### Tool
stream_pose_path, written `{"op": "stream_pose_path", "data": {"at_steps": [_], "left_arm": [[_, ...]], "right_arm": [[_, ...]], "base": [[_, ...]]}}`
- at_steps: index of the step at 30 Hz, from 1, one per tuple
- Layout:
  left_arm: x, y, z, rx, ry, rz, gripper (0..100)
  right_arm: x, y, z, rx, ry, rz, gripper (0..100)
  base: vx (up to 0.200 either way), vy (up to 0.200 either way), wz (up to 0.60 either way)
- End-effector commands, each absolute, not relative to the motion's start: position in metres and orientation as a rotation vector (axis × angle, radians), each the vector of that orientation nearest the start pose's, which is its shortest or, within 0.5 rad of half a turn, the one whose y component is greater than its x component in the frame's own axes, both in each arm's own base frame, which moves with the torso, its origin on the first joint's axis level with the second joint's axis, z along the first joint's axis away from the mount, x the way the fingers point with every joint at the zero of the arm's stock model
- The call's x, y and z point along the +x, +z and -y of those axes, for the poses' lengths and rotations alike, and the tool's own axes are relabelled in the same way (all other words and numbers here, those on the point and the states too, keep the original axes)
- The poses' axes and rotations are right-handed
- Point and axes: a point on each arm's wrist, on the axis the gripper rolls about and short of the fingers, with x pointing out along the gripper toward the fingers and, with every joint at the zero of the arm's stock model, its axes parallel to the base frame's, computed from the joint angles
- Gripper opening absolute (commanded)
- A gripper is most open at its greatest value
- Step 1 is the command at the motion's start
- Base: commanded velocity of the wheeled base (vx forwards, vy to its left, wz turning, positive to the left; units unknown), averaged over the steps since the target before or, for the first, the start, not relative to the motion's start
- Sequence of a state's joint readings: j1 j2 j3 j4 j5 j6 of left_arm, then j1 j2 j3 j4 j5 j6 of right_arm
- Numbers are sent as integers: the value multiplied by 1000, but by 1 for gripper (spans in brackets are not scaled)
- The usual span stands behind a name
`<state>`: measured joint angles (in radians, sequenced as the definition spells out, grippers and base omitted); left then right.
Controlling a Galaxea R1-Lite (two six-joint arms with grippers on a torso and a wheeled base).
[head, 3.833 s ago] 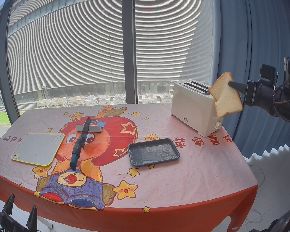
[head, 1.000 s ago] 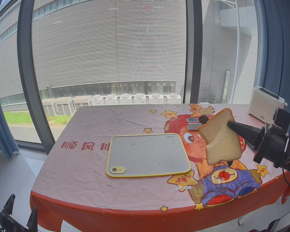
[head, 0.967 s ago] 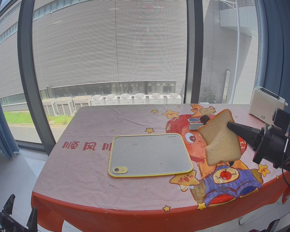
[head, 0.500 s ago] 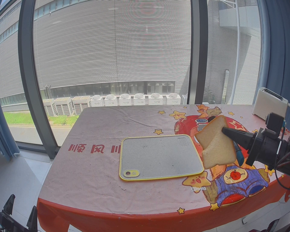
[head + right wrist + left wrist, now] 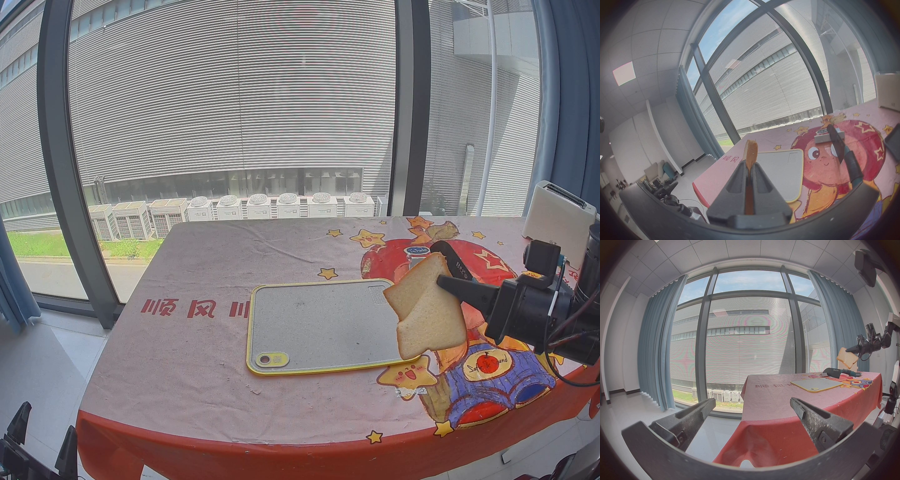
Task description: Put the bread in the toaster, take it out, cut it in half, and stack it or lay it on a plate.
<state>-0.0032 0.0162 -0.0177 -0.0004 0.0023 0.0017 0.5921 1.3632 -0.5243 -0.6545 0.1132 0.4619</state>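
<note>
Both fingers of my right gripper [image 5: 440, 282] are pressed together on the bread [image 5: 430, 312]. They pinch it near its upper edge, so it hangs tilted in the air, clear of the table. From the head camera I see it overlapping the right edge of the cutting board [image 5: 312, 325]. On the right wrist feed it sits edge-on in the clamp. Just behind it the knife [image 5: 455, 265] lies across a small grey rest [image 5: 825, 137] on the printed tablecloth [image 5: 187, 356]. The toaster [image 5: 558, 219] stands at the far right. My left gripper [image 5: 752, 403] hangs low, well off the table's left side, spread wide and holding nothing.
</note>
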Motion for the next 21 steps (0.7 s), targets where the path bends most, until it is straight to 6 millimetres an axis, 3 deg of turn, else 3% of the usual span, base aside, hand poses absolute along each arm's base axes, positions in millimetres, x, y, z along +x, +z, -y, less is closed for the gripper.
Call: {"op": "stream_pose_path", "data": {"at_steps": [1,21], "left_arm": [[-22,76,0,2,0,-15,100],[-22,76,0,2,0,-14,100]], "right_arm": [[190,185,-132,417,636,-388,0],[227,157,-166,817,642,-425,0]], "base": [[0,0,0],[0,0,0]]}}
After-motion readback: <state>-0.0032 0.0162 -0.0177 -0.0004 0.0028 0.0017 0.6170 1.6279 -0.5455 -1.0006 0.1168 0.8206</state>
